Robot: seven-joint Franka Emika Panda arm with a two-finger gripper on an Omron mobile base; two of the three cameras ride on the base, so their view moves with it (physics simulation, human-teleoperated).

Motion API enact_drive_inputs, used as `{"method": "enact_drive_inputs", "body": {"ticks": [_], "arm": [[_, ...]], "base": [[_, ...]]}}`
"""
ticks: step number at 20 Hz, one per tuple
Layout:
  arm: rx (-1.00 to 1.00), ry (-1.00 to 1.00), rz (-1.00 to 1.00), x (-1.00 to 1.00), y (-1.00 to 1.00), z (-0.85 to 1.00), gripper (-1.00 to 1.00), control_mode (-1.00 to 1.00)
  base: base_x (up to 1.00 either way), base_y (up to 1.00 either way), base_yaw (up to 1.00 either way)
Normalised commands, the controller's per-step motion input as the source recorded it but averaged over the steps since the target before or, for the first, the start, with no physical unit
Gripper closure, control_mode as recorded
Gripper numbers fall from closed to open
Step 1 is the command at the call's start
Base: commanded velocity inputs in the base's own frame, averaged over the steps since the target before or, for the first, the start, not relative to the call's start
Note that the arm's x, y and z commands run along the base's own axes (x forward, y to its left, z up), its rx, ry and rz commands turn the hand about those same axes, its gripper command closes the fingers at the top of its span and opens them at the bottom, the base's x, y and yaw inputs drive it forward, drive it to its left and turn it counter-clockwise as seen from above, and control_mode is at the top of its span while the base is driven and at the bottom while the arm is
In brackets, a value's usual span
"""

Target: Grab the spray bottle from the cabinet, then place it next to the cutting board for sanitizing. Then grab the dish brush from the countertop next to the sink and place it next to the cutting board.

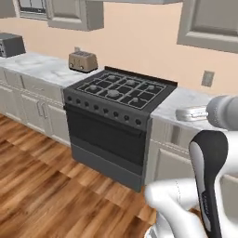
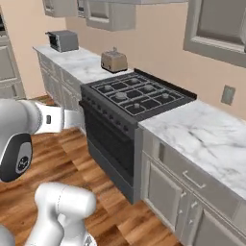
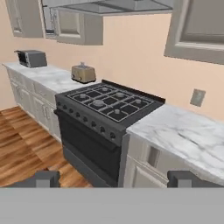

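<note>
Kitchen wall in peach is running across all three views, with a white marble countertop [image 3: 183, 131] broken by a black gas stove [image 3: 105, 109] sitting flush between the beige drawer runs. You are looking at a setup stage: a toaster [image 3: 83, 73] is standing on the counter just left of the stove, against the wall, and a grey toaster oven [image 3: 30, 58] is sitting well apart at the far left end, both parked at the back where they are leaving the front edge free as work surface. Wall cabinets [image 3: 197, 30] are hanging closed above the counter, so whichever one is holding the spray bottle is keeping it out of sight; the bottle, cutting board, dish brush and sink are not to be located from these views, and you are probably needing to drive the base on before any reach is making sense. The flat pale shape in front of the counter right of the stove in the left base view is your own gripper. Your arm is riding folded and high, upper links bent back over the base, forearm pointing out level toward the stove front. Gripper [image 3: 116, 178] is standing spread wide, its two dark fingertips [image 3: 41, 178] set far apart at the bottom of the hand view, carrying nothing and touching nothing.
</note>
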Motion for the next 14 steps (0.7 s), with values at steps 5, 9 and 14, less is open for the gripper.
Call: {"method": "enact_drive_inputs", "body": {"ticks": [5,9,14], "arm": [[0.0,0.0,0.0,0.0,0.0,0.0,-1.0,1.0],[0.0,0.0,0.0,0.0,0.0,0.0,-1.0,1.0],[0.0,0.0,0.0,0.0,0.0,0.0,-1.0,1.0]], "base": [[0.0,0.41,0.96],[0.0,0.0,1.0],[0.0,0.0,1.0]]}}
